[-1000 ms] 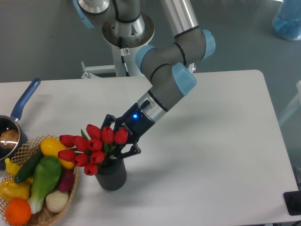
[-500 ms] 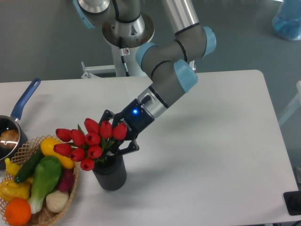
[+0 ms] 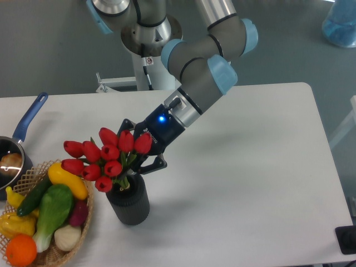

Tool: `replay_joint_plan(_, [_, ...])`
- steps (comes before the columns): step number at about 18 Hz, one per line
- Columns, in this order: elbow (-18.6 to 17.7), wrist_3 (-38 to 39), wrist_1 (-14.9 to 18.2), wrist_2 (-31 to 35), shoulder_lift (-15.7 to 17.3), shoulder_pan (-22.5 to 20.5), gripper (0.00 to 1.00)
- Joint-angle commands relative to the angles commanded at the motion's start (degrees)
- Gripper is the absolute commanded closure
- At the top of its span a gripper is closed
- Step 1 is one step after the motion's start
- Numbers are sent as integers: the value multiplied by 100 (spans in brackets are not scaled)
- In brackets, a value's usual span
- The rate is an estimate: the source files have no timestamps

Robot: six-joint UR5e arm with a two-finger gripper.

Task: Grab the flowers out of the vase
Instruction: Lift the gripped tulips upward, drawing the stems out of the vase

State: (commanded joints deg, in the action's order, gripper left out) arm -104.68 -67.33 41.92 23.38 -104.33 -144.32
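The arm slants down-left, its end effector partly open.

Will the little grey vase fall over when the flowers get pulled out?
Maybe. The vase looks small and upright, so probably light and tippable. The flowers lean left in the pincer, so stems might drag its rim.

On the white tabletop stands a dark grey ribbed vase, upright. A bunch of red tulips leans out to the left above its mouth, green stems reaching down into the opening. The pincer is closed around the bunch just under the buds, its black fingers on either side of the stems. At the left edge sit a wicker basket of vegetables and fruit, and a blue-handled saucepan.
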Motion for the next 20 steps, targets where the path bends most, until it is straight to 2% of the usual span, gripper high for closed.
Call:
replay_joint_plan(6, [35, 395, 0, -35, 290, 0, 59])
replay_joint_plan(20, [264, 1186, 0, -211, 668, -70, 59])
